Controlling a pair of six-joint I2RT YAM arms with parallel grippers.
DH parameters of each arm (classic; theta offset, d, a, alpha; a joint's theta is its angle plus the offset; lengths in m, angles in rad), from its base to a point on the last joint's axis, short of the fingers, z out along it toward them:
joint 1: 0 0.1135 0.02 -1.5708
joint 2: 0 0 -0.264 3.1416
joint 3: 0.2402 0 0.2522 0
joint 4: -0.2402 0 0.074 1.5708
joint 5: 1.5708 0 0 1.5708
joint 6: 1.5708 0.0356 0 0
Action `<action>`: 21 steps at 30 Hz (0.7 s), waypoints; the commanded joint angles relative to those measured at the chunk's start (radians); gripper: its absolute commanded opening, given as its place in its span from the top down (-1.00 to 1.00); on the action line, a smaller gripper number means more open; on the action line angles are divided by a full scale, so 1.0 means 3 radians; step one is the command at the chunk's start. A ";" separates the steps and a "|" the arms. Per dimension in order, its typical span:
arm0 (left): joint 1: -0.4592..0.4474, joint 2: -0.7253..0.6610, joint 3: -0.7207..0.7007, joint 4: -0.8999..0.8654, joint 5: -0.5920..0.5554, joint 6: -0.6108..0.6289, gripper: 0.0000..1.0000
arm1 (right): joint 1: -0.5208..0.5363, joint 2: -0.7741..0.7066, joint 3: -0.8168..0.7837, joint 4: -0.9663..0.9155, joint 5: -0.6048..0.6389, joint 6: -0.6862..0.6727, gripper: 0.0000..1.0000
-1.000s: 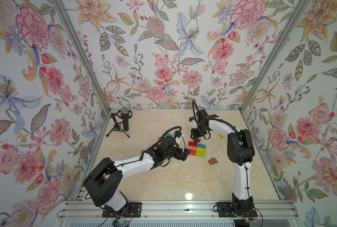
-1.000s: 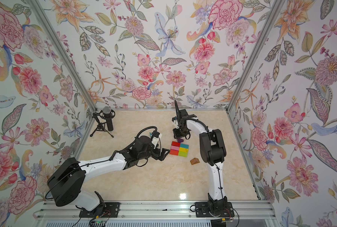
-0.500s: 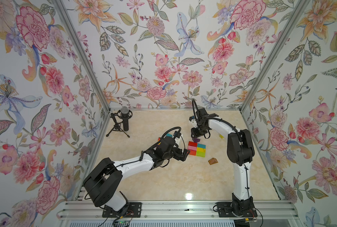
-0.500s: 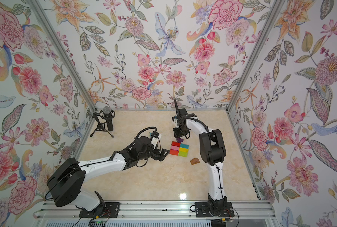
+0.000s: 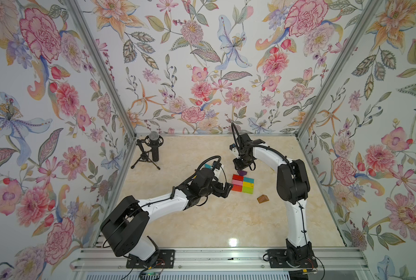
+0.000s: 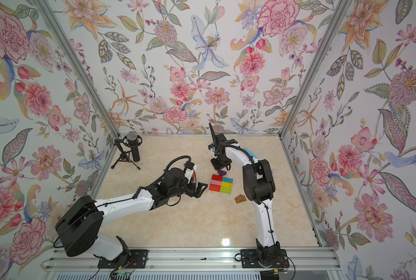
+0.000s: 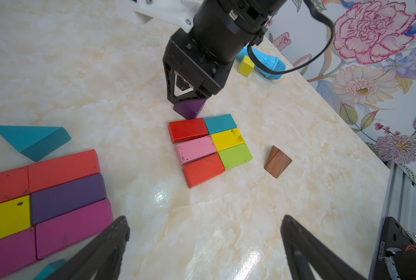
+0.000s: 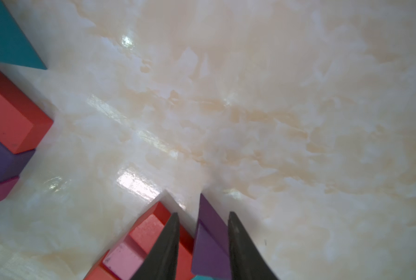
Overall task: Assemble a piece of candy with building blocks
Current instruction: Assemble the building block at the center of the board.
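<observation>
Though small in both top views, the purple wedge (image 5: 242,172) shows clearly in the left wrist view, at the right gripper's fingertips. The left gripper (image 7: 204,220) is wide open, empty.

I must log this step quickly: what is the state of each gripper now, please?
The left gripper is open and holds nothing.
The right gripper is part open and not gripping the purple wedge.

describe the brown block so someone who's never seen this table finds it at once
On the marble table, find the six-brick coloured rectangle. Just past its green brick, one wedge lies alone, touching nothing. It is the only bare wood-grain brown piece; the rest are painted.
</observation>
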 commanded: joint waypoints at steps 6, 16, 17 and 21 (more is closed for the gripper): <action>0.0060 -0.0098 -0.0076 0.0100 -0.0036 -0.0058 -0.98 | 0.0045 0.0135 0.0074 -0.0169 0.0212 -0.0133 0.30; 0.0066 -0.0061 -0.0072 0.0147 0.0008 -0.0086 -0.98 | 0.0051 0.0113 0.0036 -0.0199 0.0330 -0.0180 0.31; 0.0064 -0.0061 -0.0072 0.0151 0.0008 -0.0089 -0.98 | 0.0051 0.0108 0.0026 -0.0198 0.0344 -0.0185 0.31; 0.0066 -0.0057 -0.0067 0.0164 0.0018 -0.0100 -0.98 | 0.0048 0.0088 -0.0013 -0.0196 0.0348 -0.0195 0.31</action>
